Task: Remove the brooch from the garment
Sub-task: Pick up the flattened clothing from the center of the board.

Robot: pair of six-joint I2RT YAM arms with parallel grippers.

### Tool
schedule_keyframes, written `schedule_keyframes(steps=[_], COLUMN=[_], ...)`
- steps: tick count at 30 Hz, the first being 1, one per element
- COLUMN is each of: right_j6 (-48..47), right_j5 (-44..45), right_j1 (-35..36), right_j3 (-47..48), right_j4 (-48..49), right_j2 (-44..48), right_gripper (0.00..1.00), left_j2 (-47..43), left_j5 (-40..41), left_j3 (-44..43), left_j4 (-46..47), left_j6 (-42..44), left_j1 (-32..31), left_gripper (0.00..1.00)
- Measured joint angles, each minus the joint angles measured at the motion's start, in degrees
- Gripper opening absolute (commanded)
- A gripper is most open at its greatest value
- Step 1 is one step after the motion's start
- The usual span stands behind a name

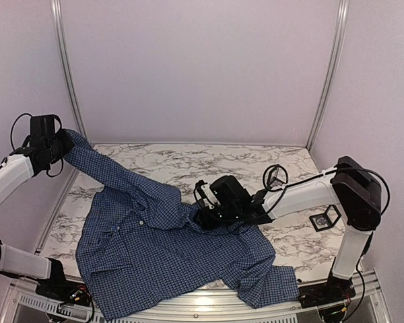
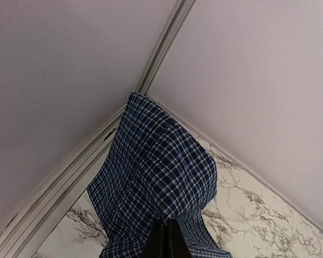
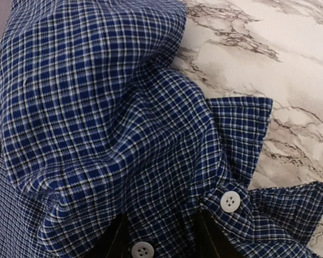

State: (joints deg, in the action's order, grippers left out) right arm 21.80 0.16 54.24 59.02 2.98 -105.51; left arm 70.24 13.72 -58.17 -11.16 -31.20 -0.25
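Observation:
The garment (image 1: 161, 256), a dark blue checked shirt, lies spread over the marble table. One sleeve is lifted to the back left, and my left gripper (image 1: 60, 145) is shut on that sleeve (image 2: 156, 172), its fingertips (image 2: 166, 226) pinched together on the cloth. My right gripper (image 1: 205, 219) rests on the shirt's middle. In the right wrist view its two dark fingers (image 3: 116, 242) stand apart with a bunched fold of the garment (image 3: 124, 118) between them, midway at the gripper (image 3: 161, 220). White buttons (image 3: 230, 201) sit beside the fingers. The brooch is hidden.
A small bluish piece in a black frame (image 1: 325, 219) lies on the table (image 1: 188, 161) at the right, near the right arm's elbow. A black cable loop (image 1: 276, 176) hangs above that arm. Metal rails (image 1: 66, 74) and pale walls enclose the back and sides.

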Motion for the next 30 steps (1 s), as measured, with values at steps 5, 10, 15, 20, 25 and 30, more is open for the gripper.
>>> schedule_keyframes(steps=[5, 10, 15, 20, 25, 30], right_j6=[1.36, 1.68, -0.09, -2.43, -4.74, -7.39], right_j5=[2.10, 3.93, 5.29, 5.35, 5.44, 4.57], right_j1=[2.36, 2.36, 1.77, -1.55, -6.64, -9.25], right_j3=[-2.64, -2.51, 0.70, 5.90, 9.70, 13.68], right_j4=[0.61, 0.28, -3.80, -5.68, -6.99, -8.13], right_j2=[-0.02, 0.04, 1.25, 2.89, 1.73, -4.09], right_gripper=[0.35, 0.43, 0.52, 0.57, 0.60, 0.60], left_j2=[-2.84, -3.82, -3.89, -4.20, -4.72, -4.98], left_j5=[-1.97, -5.20, -7.06, -8.37, -9.11, -9.77], left_j3=[9.40, 14.38, 16.09, 16.55, 17.00, 17.18], left_j4=[-0.37, 0.02, 0.44, 1.25, 2.05, 2.36], left_j6=[-4.00, -7.10, -8.48, -8.72, -8.72, -8.72], left_j1=[5.46, 9.44, 10.84, 11.34, 11.58, 11.67], left_gripper=[0.00, 0.00, 0.00, 0.00, 0.00, 0.00])
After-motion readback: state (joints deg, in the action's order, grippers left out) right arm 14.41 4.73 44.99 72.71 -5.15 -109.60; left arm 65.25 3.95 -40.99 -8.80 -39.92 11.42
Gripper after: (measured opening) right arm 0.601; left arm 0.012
